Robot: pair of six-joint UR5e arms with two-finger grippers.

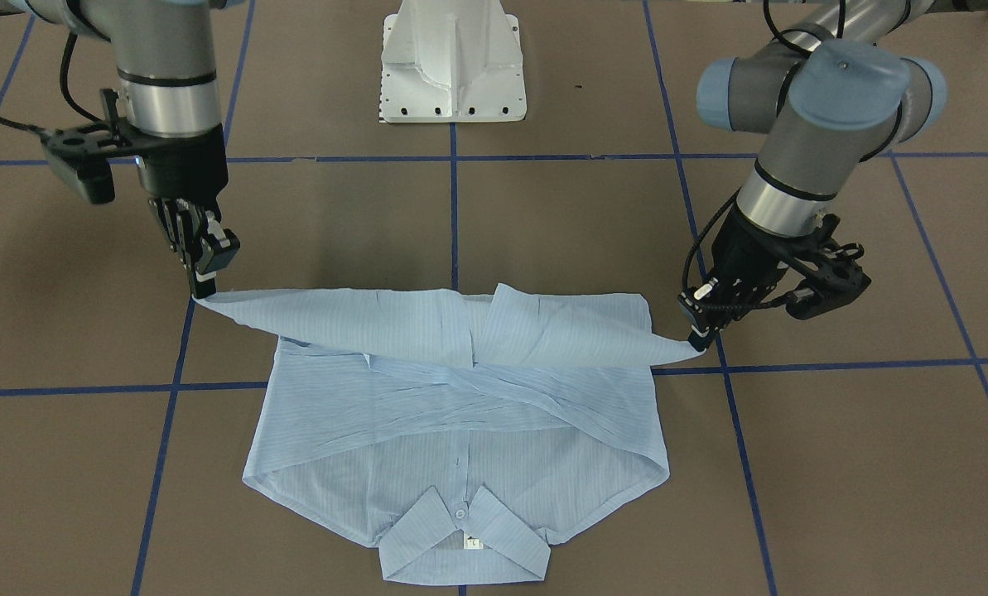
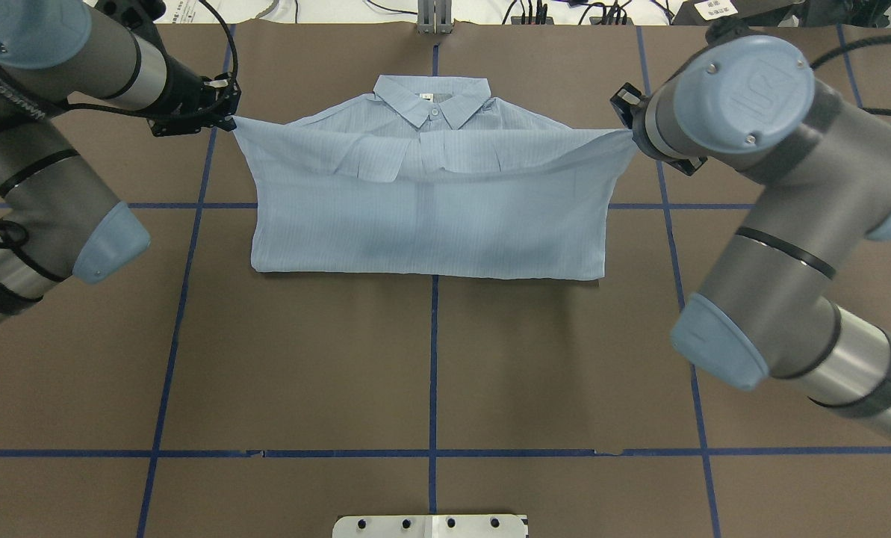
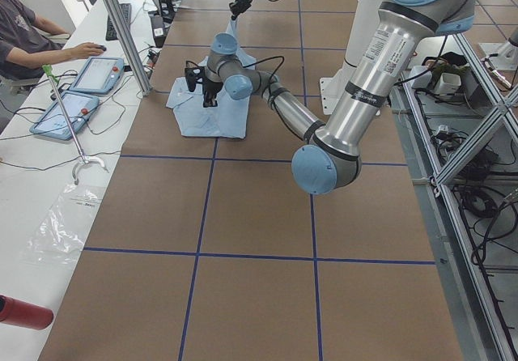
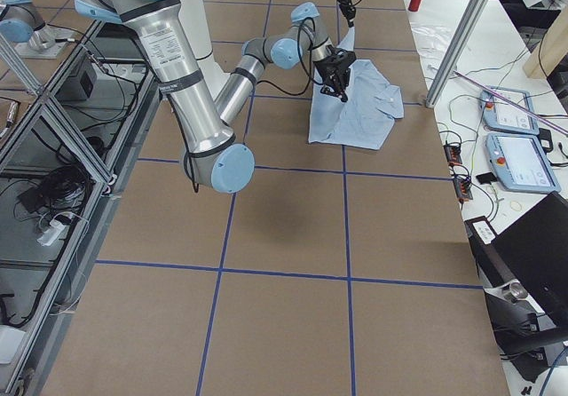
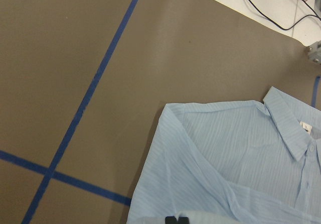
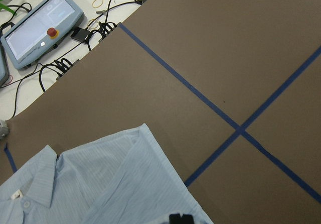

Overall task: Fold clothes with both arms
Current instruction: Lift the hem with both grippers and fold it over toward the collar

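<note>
The shirt lay near the middle of the brown table, its collar pointing away from the robot and folds of cloth crossed over its body. The left gripper was pinched tight on one corner of the hem, and the right gripper on the other. The hem edge was stretched taut between them, raised off the table above the rest of the shirt.
</note>
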